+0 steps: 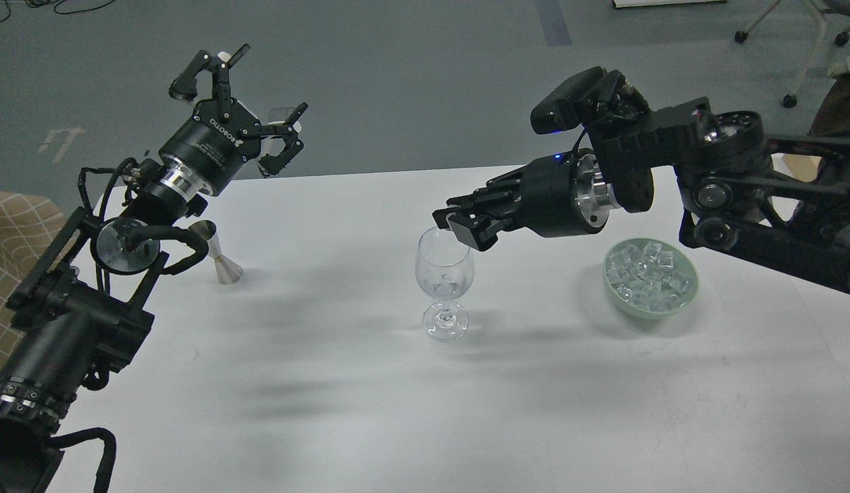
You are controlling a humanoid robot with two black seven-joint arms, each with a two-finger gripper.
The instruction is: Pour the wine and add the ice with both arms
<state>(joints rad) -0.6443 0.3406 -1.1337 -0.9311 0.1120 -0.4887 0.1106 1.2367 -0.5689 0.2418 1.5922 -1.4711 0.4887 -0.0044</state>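
My right gripper (pixel 455 224) hangs at the rim of the wine glass (pixel 444 274), its tips over the right side of the bowl's mouth. The fingers are drawn close together, but from this angle they read as one dark block and I cannot tell whether an ice cube is pinched between them. The glass stands upright near the middle of the white table (pixel 370 397), and a few small clear bits seem to sit low in its bowl, though the glare makes that uncertain.

The ice (pixel 649 272) lies heaped in a pale green bowl (pixel 620 300) to the right of the glass, well apart from it and under my right forearm.

My left gripper (pixel 243 103) is raised over the table's far left corner, fingers spread wide and holding nothing. Below that arm a small metal jigger (pixel 222 260) stands on the table, near the left edge.
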